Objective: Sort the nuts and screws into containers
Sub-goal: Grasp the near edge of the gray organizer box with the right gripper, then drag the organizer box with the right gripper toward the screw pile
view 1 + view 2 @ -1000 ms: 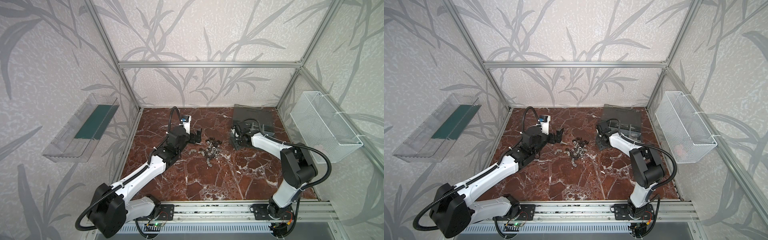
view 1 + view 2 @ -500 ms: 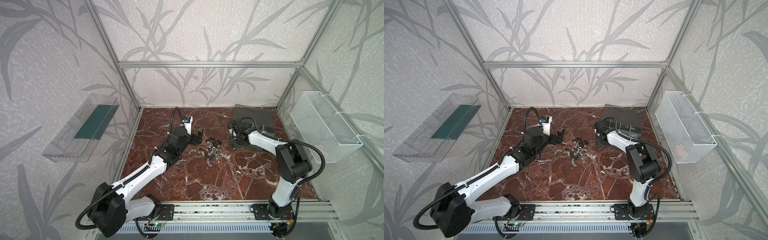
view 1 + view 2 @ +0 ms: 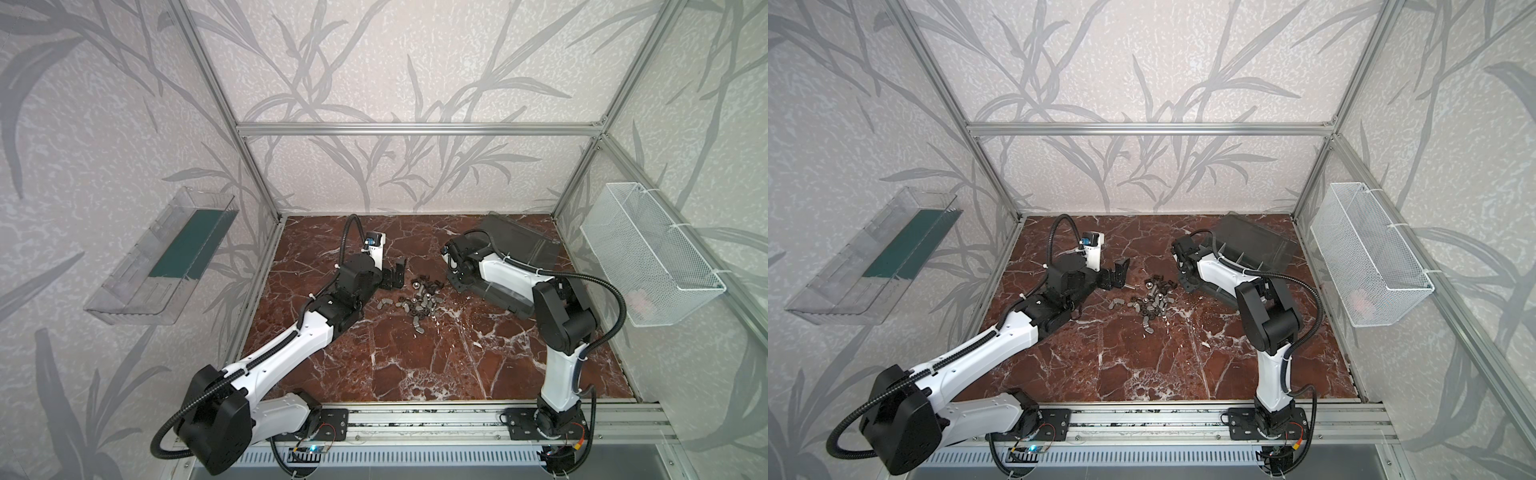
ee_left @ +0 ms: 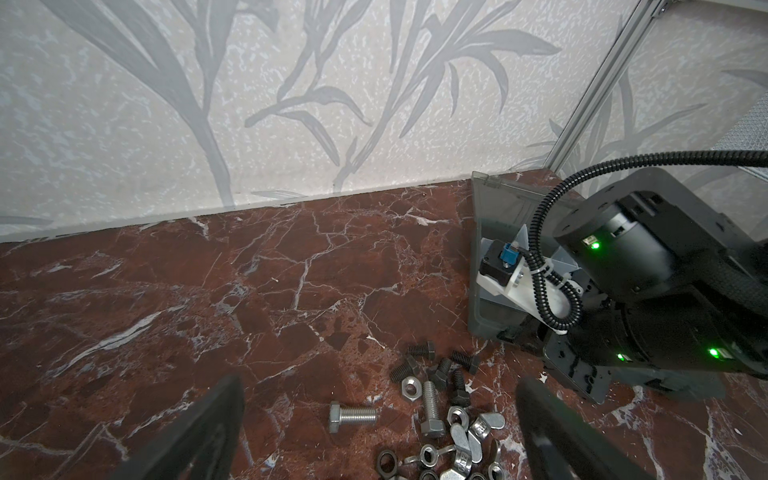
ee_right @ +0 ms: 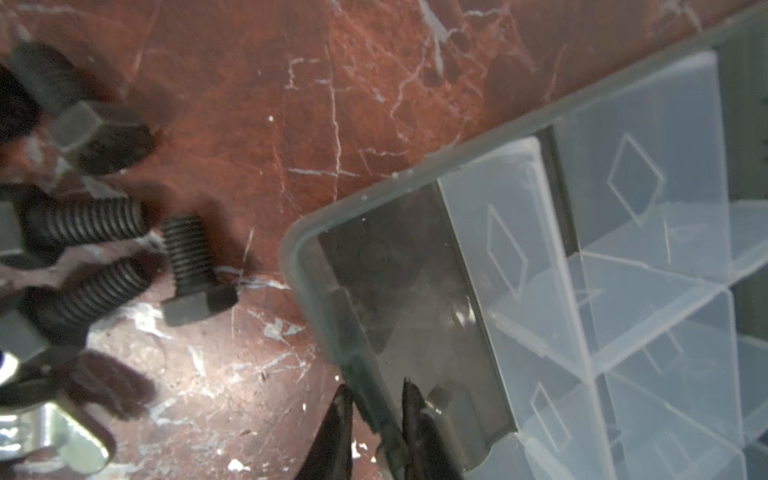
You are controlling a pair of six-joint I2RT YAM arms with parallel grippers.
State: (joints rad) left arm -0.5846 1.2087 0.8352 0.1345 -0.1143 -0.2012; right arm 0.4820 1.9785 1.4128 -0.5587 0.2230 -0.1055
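Under me, a red-brown marble-patterned tabletop (image 3: 436, 365), white veins running all through it. Off to my right, a white wire-mesh basket (image 3: 648, 249) hangs on the wall, something pale pink (image 3: 636, 300) inside, can't tell what. On my left wall, a clear plastic tray with a green base (image 3: 124, 299). Behind, grey-leaf wallpaper (image 3: 374, 62) and a silver aluminium frame bar (image 3: 415, 129).

top views: high, front, whole scene | wrists: low, close, sharing dark screws (image 4: 423, 351), containers (image 5: 519, 249)
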